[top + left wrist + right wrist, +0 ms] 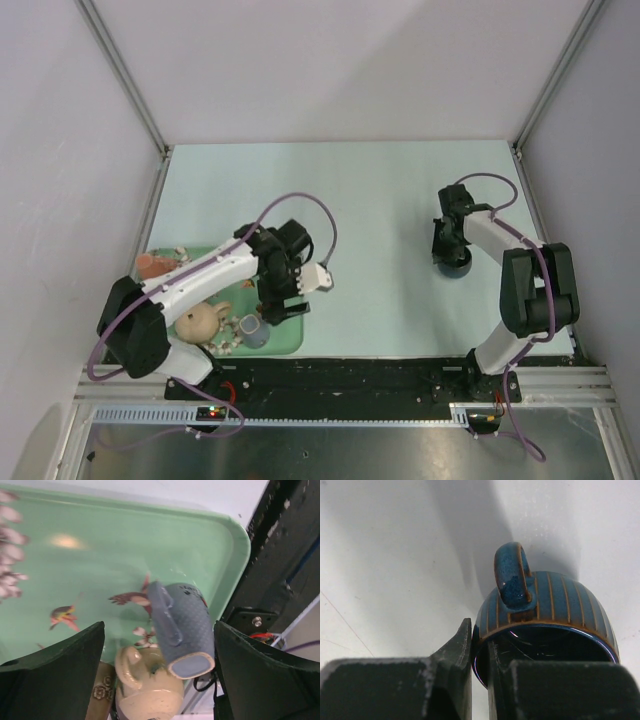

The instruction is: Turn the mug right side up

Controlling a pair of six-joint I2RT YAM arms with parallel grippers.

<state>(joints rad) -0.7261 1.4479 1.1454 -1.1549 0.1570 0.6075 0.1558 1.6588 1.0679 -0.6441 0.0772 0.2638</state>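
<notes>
At the lower left of the top view, the left claw (280,303) hangs over the green tray (292,346) with its fingers spread wide and nothing between them. In its wrist view a grey-blue mug (182,630) lies in the tray below the gap, touching neither finger and leaning beside a cream pot (150,692). The end facing the camera looks flat and closed, like a base, so this mug seems bottom up or tipped, though I cannot be sure.

At the right of the top view, the right claw (480,645) is closed on the rim of a dark blue mug (550,605) on the table (370,220), with one finger inside the wall and one outside. Its hollow mouth faces the wrist camera, so it appears to stand mouth up.

If the dark blue mug is the one meant, the turn looks done and only letting go remains. If it is the grey-blue one, gripping and turning are both left to do.
</notes>
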